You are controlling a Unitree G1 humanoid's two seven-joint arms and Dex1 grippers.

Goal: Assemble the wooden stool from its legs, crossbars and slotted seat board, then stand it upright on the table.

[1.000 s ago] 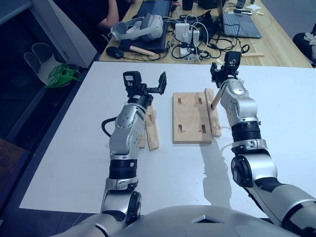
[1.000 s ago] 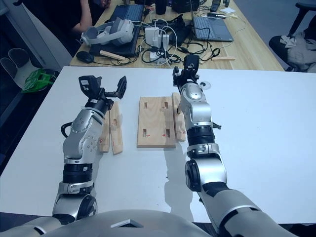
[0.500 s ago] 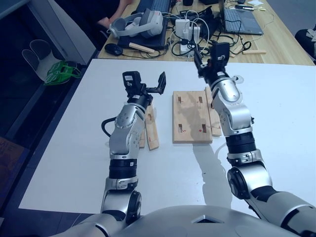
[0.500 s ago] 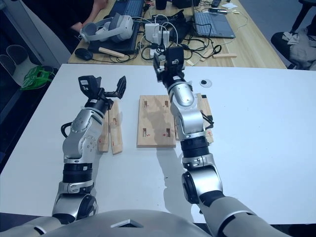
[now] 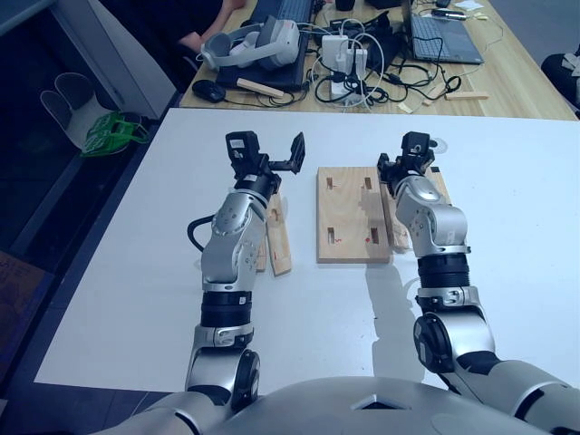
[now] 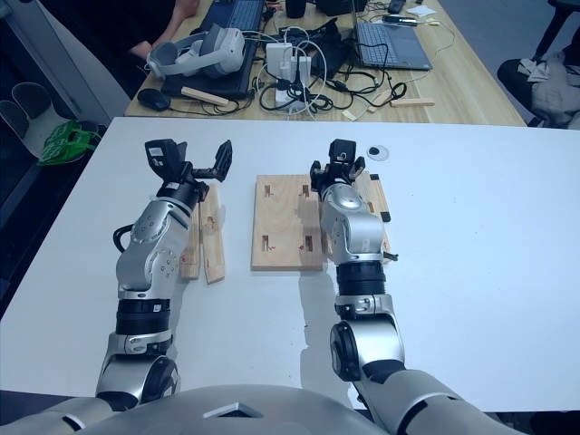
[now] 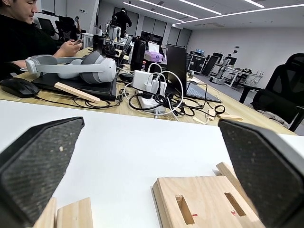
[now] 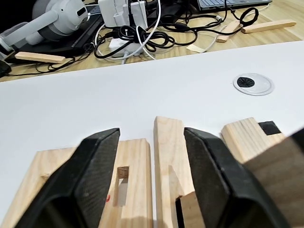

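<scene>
Both open: L fingers (image 7: 38,161) wide, empty; R fingers (image 8: 97,175) straddle wood piece (image 8: 168,142).

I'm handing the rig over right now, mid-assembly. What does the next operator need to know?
Left gripper: open and empty, raised over the wooden pieces lying left of the seat board.
Right gripper: open, low at the board's far right corner, with one finger on each side of a wooden bar (leg or crossbar, cannot tell). It is not closed on the bar.
Slotted seat board: flat in the middle of the table, its visible slots empty. Further parts lie along its right edge.
Done: crossbars are joined to a leg.
Left: grasp the bar, fit the legs and crossbars into the board, stand the stool upright.
</scene>
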